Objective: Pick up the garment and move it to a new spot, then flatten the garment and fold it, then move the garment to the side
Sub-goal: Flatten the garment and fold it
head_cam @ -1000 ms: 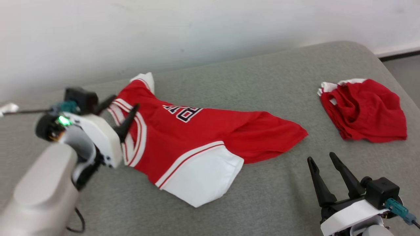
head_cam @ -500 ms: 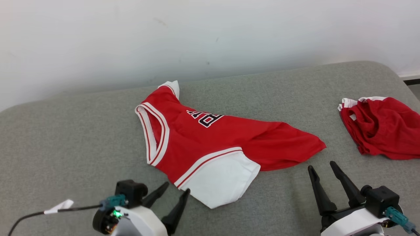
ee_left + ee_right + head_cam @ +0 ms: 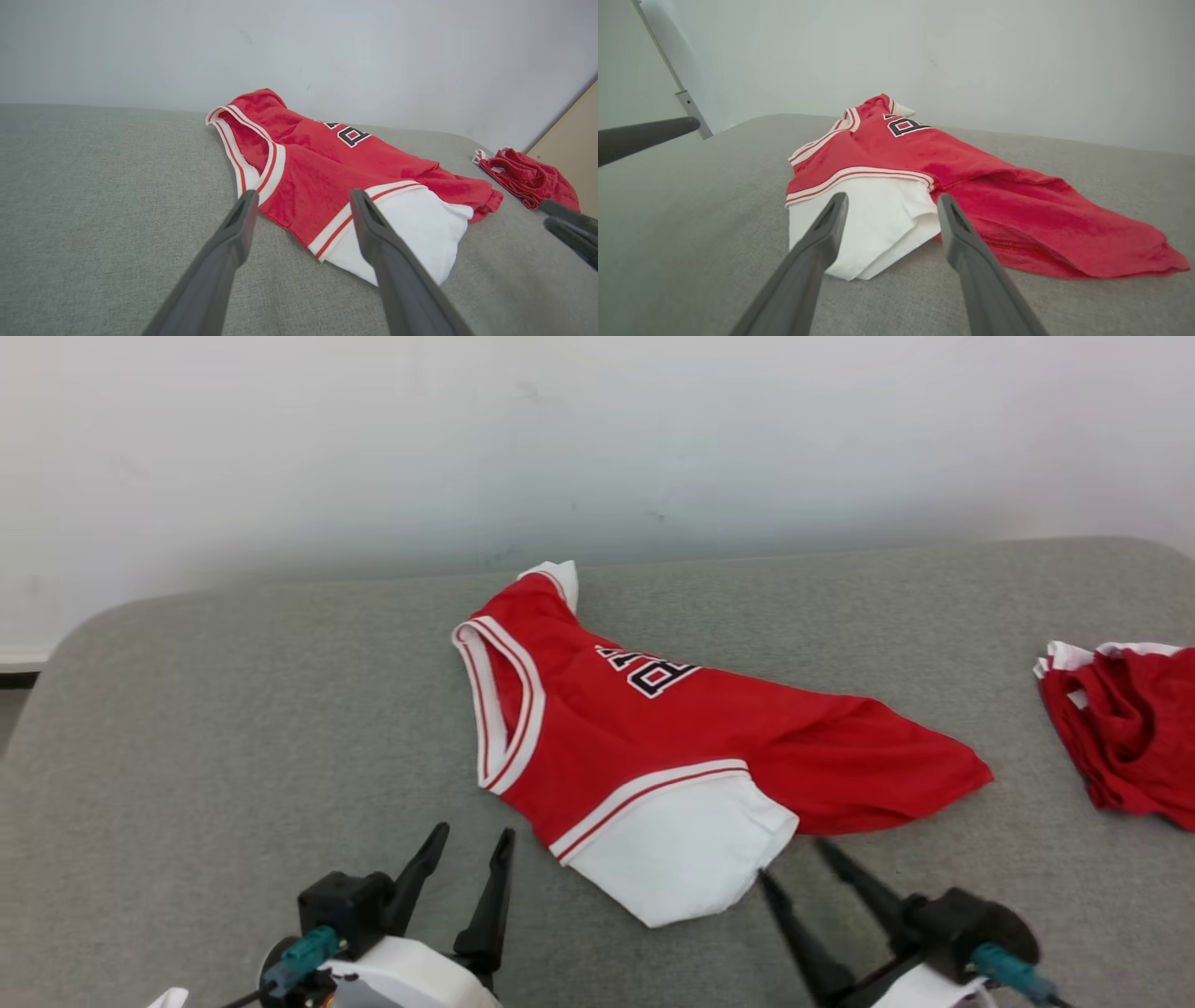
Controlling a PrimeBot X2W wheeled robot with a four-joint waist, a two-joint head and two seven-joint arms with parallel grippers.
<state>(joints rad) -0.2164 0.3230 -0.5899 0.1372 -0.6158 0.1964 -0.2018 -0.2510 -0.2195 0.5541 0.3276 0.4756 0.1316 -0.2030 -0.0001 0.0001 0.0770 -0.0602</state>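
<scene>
On a grey fabric surface [image 3: 233, 728], the left end effector [image 3: 471, 835] and right end effector [image 3: 794, 861] hover spread and empty near a rumpled red jersey [image 3: 653, 737], which likely needs flattening next by pinching its edges.

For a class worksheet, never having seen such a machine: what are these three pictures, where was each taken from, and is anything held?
This is a two-armed robot. The wide picture comes from its head camera, looking down at a grey padded surface. The other two come from wrist cameras, each looking along that arm's two dark fingers. A red and white jersey lies rumpled in the middle; a second red garment lies bunched to its right. The left end effector and right end effector are open beside the jersey's near edge, holding nothing.
</scene>
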